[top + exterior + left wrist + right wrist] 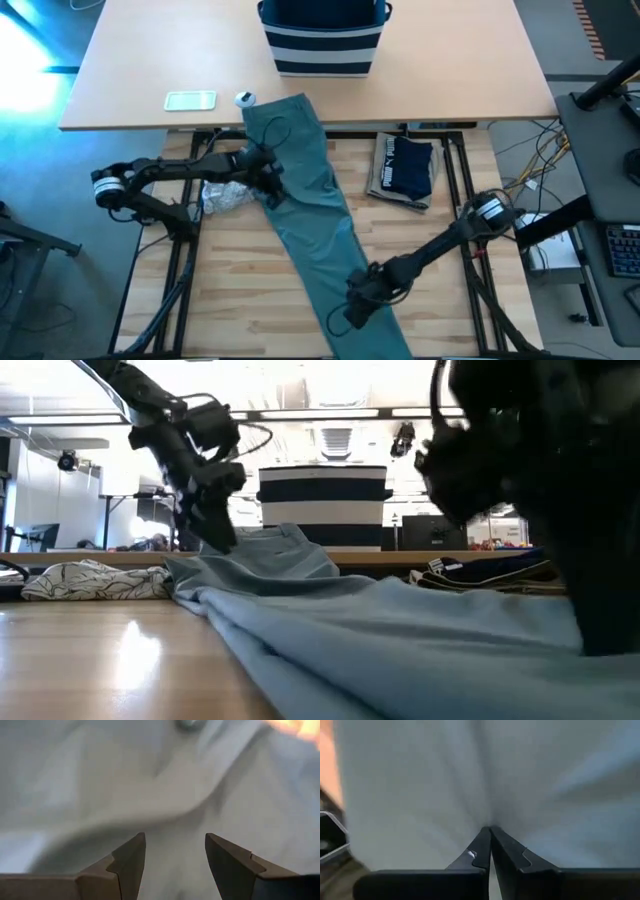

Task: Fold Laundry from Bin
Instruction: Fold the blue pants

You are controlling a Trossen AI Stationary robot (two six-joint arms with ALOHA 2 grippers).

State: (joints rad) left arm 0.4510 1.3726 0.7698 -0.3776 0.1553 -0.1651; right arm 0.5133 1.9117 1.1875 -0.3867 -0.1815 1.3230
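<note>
A large teal-green garment (315, 200) lies spread in a long slant across the wooden table, from the far middle to the near edge. My left gripper (270, 185) stands open just over the garment's left edge at its far half, with nothing between its fingers (127, 862). My right gripper (350, 305) is shut on the garment near its near end. A grey-white patterned garment (225, 195) lies crumpled at the left. A dark navy one sits folded on a tan one (405, 170) at the right. The striped bin (325, 40) stands on the far table. My right gripper pinches the teal garment's cloth (490, 822) between its two shut fingers, close to the garment's near end. The fingers slant down at it from the table's right side. Creases run together at the fingertips. The garment lies on the table around the hold; one layer or several, I cannot tell.
A pale flat card (190, 100) and a small round object (245, 98) lie on the far table left of the bin. Bare wooden slats (230, 290) show near left of the teal garment. Cables and equipment (600, 240) sit off the table's right side.
</note>
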